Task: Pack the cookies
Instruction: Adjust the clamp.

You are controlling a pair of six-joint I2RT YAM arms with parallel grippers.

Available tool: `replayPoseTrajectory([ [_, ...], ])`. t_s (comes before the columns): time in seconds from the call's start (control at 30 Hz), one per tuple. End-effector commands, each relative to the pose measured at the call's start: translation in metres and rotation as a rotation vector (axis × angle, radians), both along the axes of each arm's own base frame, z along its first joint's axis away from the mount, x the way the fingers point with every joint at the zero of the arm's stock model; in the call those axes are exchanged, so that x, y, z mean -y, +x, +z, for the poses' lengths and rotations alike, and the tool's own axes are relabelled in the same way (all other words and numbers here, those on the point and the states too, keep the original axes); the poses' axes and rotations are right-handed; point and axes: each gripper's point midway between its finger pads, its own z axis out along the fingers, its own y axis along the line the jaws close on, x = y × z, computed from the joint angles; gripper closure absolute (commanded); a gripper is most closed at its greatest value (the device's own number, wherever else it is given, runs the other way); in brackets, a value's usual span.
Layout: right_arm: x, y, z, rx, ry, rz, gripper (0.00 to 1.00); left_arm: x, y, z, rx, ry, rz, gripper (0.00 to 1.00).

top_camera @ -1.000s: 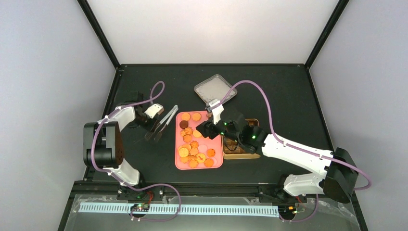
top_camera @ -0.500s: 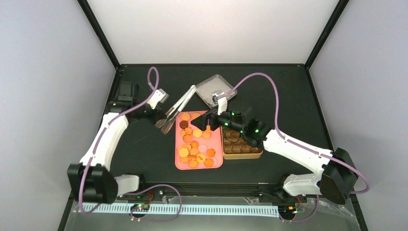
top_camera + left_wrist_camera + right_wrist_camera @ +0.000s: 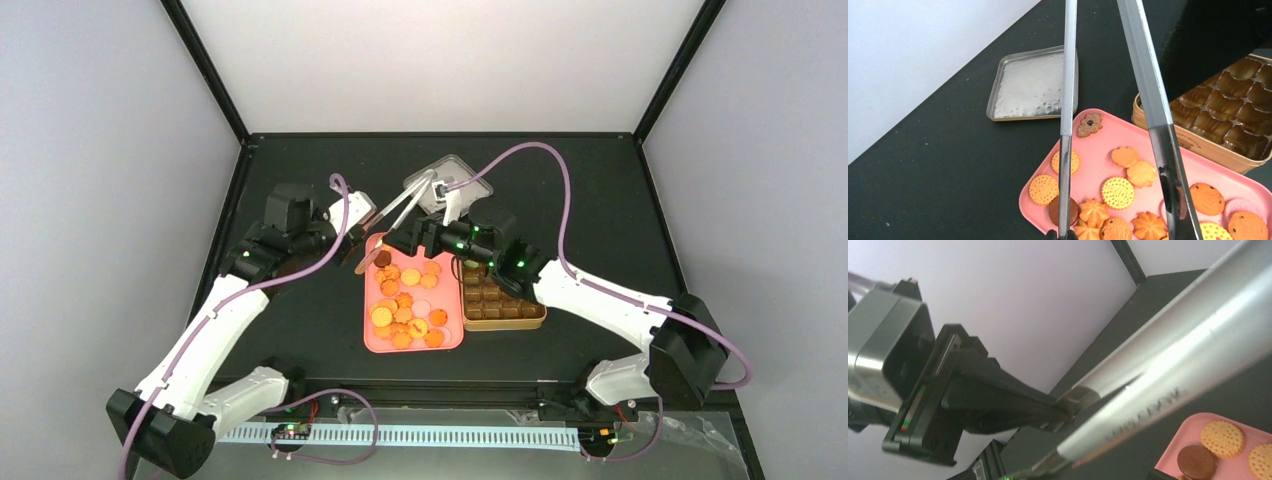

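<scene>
The cookies (image 3: 405, 310) are many small round biscuits, mostly orange-golden, on a pink tray (image 3: 372, 340). They also show in the left wrist view (image 3: 1118, 192) and the right wrist view (image 3: 1222, 438). My left gripper (image 3: 358, 228) is shut on metal tongs (image 3: 400, 205) and holds them above the tray's far left corner. The tongs' two arms (image 3: 1066, 100) spread apart, their joined end pointing at the far side. My right gripper (image 3: 398, 240) is open right beside the tongs (image 3: 1168, 365), facing the left gripper (image 3: 1013, 410). Whether it touches them is unclear.
A gold tin (image 3: 500, 300) with a brown compartment liner (image 3: 1233, 100) stands right of the tray. Its silver lid (image 3: 450, 170) lies behind the tray, also in the left wrist view (image 3: 1030, 85). Purple cables loop over both arms.
My left arm has lifted the tongs from the table left of the tray and swung them over its far corner. My right gripper has moved from above the tray up-left to the tongs.
</scene>
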Motion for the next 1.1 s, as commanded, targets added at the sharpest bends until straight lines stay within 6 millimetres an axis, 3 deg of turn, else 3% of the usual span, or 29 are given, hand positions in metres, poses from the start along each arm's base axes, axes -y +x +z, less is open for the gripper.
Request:
replayPoseTrajectory([
  [0.0,-0.008,0.011,0.019,0.000,0.072,-0.030,0.12,0.000,0.005,0.020,0.088,-0.009,0.068,0.99],
  [0.2,-0.008,0.026,0.005,-0.023,0.024,-0.123,0.25,0.008,-0.004,0.029,0.072,-0.034,0.030,0.98],
  [0.4,-0.005,0.034,0.002,-0.009,-0.018,-0.184,0.48,0.021,-0.019,0.038,0.022,-0.090,-0.055,0.99],
  [0.57,-0.005,0.029,0.003,0.030,-0.057,-0.182,0.66,0.029,-0.029,0.044,-0.019,-0.125,-0.109,0.99],
  [0.87,-0.006,0.012,0.016,0.103,-0.071,-0.148,0.91,0.027,-0.017,0.030,0.002,-0.082,-0.093,0.98],
  [0.93,-0.011,0.007,0.022,0.118,-0.077,-0.137,0.94,0.026,-0.010,0.023,-0.001,-0.072,-0.068,0.92],
  [1.07,-0.019,0.004,0.028,0.152,-0.119,-0.162,0.97,0.030,-0.004,0.006,-0.068,-0.067,-0.058,0.67],
])
